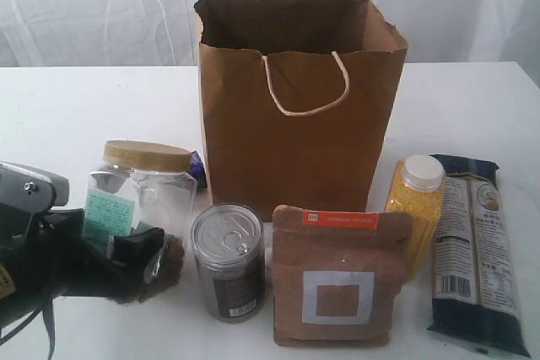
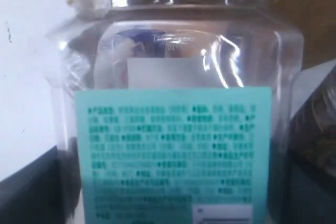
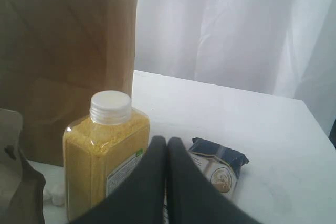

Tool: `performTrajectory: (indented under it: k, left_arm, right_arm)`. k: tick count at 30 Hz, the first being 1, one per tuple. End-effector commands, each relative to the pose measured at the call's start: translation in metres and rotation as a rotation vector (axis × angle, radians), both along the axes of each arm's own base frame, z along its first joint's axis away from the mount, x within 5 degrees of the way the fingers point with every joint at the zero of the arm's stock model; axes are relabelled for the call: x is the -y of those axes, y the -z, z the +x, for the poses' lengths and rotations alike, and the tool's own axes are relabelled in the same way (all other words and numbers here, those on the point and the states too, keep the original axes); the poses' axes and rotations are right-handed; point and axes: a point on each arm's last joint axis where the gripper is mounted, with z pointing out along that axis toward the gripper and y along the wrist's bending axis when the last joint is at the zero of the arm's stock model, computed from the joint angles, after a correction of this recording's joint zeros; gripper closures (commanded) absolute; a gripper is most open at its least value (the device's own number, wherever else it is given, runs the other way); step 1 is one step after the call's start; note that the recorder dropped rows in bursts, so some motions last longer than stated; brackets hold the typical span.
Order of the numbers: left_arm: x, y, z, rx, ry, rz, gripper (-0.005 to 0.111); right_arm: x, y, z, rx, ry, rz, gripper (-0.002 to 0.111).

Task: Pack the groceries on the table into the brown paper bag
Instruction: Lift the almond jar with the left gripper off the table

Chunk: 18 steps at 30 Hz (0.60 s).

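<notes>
1. Presently the left gripper (image 1: 139,250) is straddling the jar (image 1: 143,187) at the table's (image 1: 67,107) front left. Its jaws are standing wide, and I cannot tell whether they are pressing it.
2. Meanwhile the right gripper (image 3: 167,182) is hanging clenched and empty beside the bottle (image 3: 105,166).
3. A loose hold is risking the smooth jar slipping or tipping onto the can (image 1: 228,259) just beside it.
4. Behind, the bag (image 1: 295,124) is standing open, and its tall rim is demanding a high lift.

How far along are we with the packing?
Nothing looks packed yet: pull-tab can, brown pouch, yellow-grain bottle and dark-blue packet sit on the table before the paper bag. In hand: left gripper flanks the gold-lidded jar, grip unclear. Right gripper shut, empty. Everything remains.
</notes>
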Motion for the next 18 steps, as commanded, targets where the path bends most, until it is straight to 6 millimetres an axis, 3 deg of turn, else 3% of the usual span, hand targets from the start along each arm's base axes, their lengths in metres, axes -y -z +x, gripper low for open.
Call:
performTrajectory:
  k: [1,18]
  left_arm:
    - [-0.007,0.008,-0.011,-0.047,0.015,0.056,0.107]
    - [-0.016,0.018,-0.024,-0.103,0.013,0.051,0.107]
  right_arm:
    - [0.0,-0.001,0.0,0.015,0.006,-0.002,0.108]
    - [0.0,-0.001,0.0,0.015,0.006,-0.002,0.108]
